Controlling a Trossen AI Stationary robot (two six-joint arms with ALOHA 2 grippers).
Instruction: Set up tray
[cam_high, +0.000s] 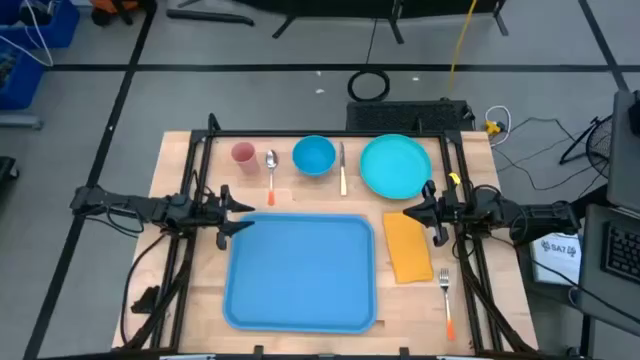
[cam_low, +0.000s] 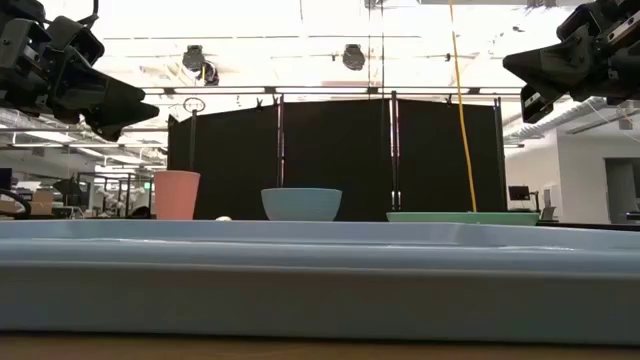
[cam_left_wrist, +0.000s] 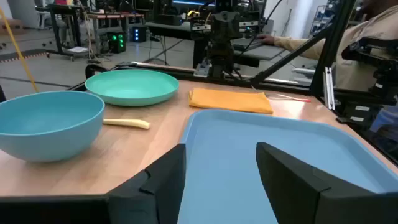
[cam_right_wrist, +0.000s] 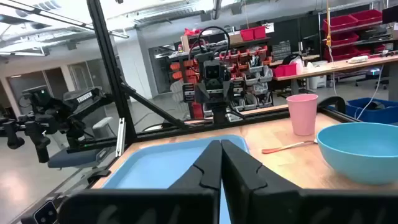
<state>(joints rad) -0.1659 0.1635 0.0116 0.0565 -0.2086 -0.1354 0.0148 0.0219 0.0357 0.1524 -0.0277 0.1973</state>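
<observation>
Hovering at left centre of the high view, left gripper (cam_high: 232, 211) sits just over the tray's upper-left corner, fingers spread apart with nothing between them, per its wrist view. Tray (cam_high: 300, 270), light blue, lies flat at lower centre of the table (cam_high: 180, 170), nothing on it yet. Along the upper edge, left to right: pink cup (cam_high: 243, 153), spoon (cam_high: 271, 165), blue bowl (cam_high: 314, 155), knife (cam_high: 343, 168), teal plate (cam_high: 394, 165). Orange napkin (cam_high: 406, 247) lies just right of the tray, fork (cam_high: 446, 298) at lower right, beyond the napkin. Right gripper (cam_high: 422, 212) hangs at right centre, above the napkin's upper end and near the plate's lower rim, fingers pressed together, empty. Risks, as judgement: the bowl and plate are smooth and round, so a rim pinch could slip or tip them; spoon, knife and fork lie flat on wood, hard to get under, and a scrape could skid them into neighbours. Spoon sits tight between cup and bowl, knife between bowl and plate, so a wide approach may knock the cup over. The tray's raised rim stands in the way of a low carry from either side, and an item could catch on it.
</observation>
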